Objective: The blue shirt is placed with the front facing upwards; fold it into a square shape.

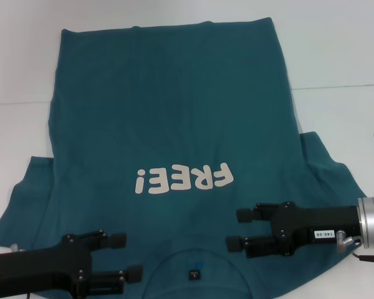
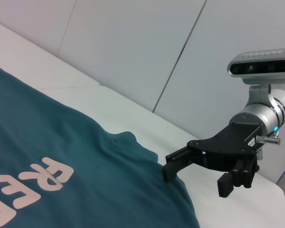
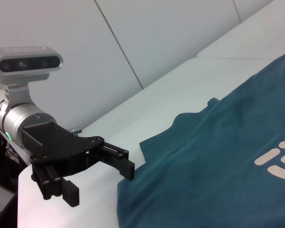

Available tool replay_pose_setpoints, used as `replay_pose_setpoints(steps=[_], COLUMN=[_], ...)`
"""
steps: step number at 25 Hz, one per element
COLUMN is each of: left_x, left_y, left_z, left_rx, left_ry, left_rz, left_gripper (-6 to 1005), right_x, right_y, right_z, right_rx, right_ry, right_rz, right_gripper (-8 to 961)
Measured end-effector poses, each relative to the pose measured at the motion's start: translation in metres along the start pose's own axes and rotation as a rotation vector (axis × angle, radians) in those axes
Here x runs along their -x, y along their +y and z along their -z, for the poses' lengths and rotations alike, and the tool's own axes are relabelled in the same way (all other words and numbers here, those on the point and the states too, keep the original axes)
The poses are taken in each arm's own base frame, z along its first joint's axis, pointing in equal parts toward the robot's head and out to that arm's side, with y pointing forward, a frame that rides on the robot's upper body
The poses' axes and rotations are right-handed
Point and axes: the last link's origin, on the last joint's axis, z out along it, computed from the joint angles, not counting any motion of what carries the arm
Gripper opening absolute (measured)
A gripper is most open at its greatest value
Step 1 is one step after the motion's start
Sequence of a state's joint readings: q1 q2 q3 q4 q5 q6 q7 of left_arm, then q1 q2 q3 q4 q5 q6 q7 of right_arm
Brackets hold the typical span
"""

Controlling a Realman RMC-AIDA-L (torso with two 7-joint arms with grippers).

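Black fingers on your left gripper (image 1: 126,256) stand spread, pointing inward across the shoulder of the blue shirt (image 1: 174,124), with nothing between them. From the right wrist view you see that same left gripper (image 3: 102,178) at the shirt's edge, one finger reaching over the cloth and the other over the bare white table (image 3: 180,80) beside it; whether the upper finger touches the fabric you cannot tell.

Your right gripper (image 1: 239,229) mirrors it on the other shoulder, fingers parted and pointing inward toward the left one, holding nothing. In the left wrist view the right gripper (image 2: 194,173) shows one fingertip (image 2: 170,170) right at the cloth's edge and the other off to the side above the table.

Between your two grippers lies the collar with its small black neck label (image 1: 194,273), about as near the left gripper's fingertips as the right's. Just beyond the right gripper's fingertips, farther from you, runs the white FREE! lettering (image 1: 182,178), upside down to your head camera. Past that the shirt's body stretches away flat, front up, sleeves spread out to either side behind each gripper
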State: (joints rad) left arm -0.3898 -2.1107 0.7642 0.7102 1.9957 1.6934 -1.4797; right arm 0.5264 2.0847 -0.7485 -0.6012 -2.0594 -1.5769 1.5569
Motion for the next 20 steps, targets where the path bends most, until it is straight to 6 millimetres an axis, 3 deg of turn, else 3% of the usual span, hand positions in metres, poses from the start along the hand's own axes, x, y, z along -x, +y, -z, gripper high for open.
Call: replay_pose_setpoints(steps=[20], left_x=[-0.0040], left_y=[-0.0036], left_z=[0.0088], left_rx=[-0.030], left_ry=[0.039], left_rz=[0.040], left_gripper=[872], right_x=[0.0005], right_y=[-0.0005], right_z=[0.0008], right_rx=[-0.004], right_ry=[-0.012], right_rz=[-0.008], right_gripper=[916])
